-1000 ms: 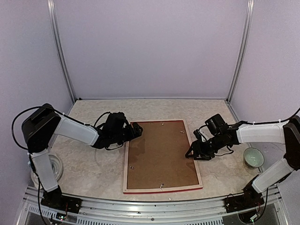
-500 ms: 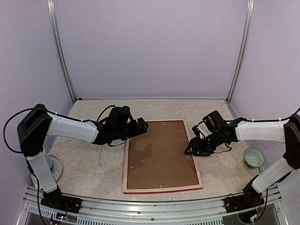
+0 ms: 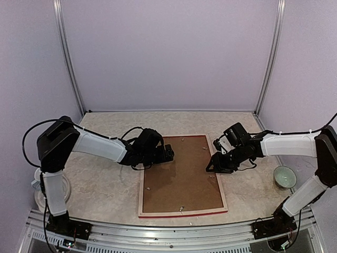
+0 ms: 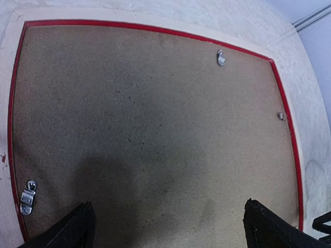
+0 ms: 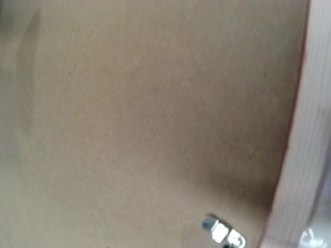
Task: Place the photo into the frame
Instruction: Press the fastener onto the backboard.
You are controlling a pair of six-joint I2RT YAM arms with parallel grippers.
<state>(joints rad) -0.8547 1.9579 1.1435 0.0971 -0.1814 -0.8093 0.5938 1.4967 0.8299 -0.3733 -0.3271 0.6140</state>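
Observation:
The frame (image 3: 220, 182) lies face down on the table, pale wood back up with a red inner edge. The brown backing board (image 3: 181, 176) fills it. The photo is hidden. My left gripper (image 3: 168, 153) hovers over the board's far left part. In the left wrist view (image 4: 173, 230) its fingertips (image 4: 77, 227) stand wide apart over the board (image 4: 155, 119), holding nothing. My right gripper (image 3: 211, 167) is low at the frame's right bar. The right wrist view shows only the board (image 5: 129, 103), a metal clip (image 5: 222, 232) and the bar (image 5: 302, 155), not its fingers.
Small metal clips sit along the board's edges (image 4: 221, 58) (image 4: 27, 196) (image 3: 181, 208). A pale green bowl (image 3: 284, 176) stands right of the frame. A white round object (image 3: 64, 185) lies by the left arm's base. Walls close in on the sides and back.
My left gripper has moved right from the frame's far left corner to over the board. My right gripper has shifted a little left and farther back along the right bar.

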